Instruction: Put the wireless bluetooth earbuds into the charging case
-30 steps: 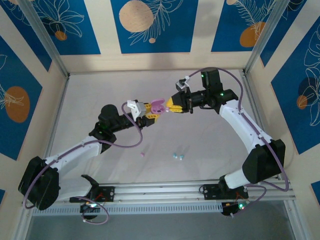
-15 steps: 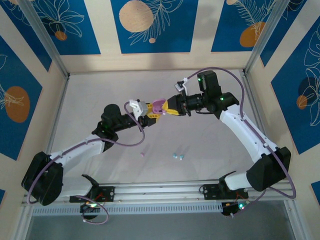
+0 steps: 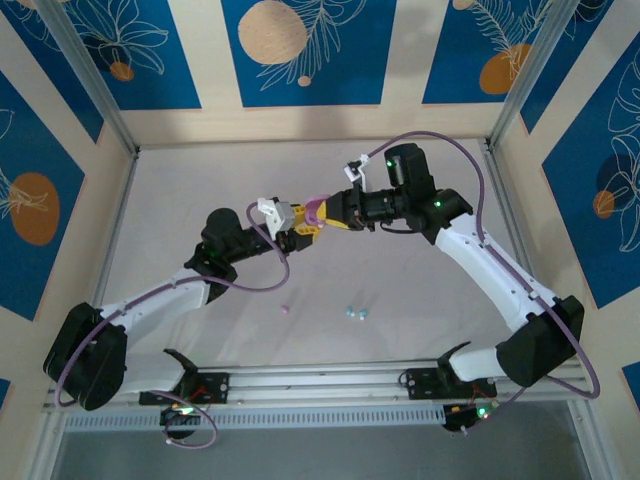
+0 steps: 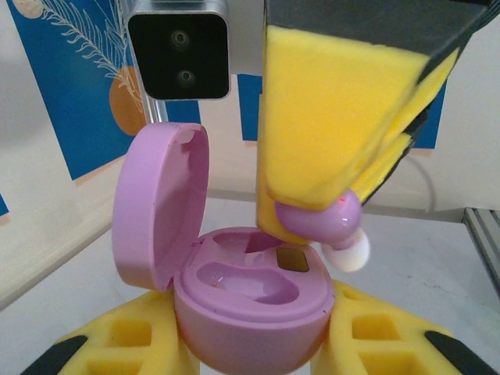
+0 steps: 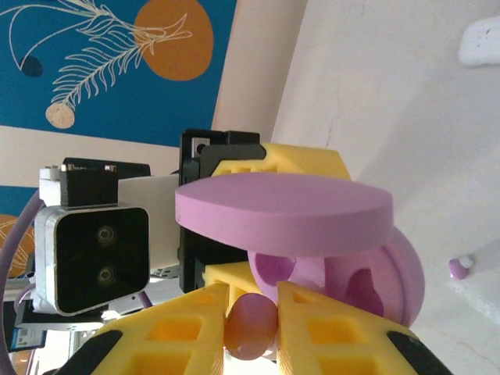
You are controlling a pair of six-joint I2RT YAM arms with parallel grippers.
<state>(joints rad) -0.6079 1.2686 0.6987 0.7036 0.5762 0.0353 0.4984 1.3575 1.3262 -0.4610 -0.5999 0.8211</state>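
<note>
Between blue-panelled walls (image 3: 300, 50), earbuds (image 3: 356, 313) on table (image 3: 180, 190)

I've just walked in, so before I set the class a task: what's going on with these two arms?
The left gripper holds a pink case off the table, with the lid swung open. The right gripper pinches a pink earbud just above the case's empty sockets; it is not yet seated. A second pink earbud and a teal pair lie loose on the table, nearer the arm bases.
</note>
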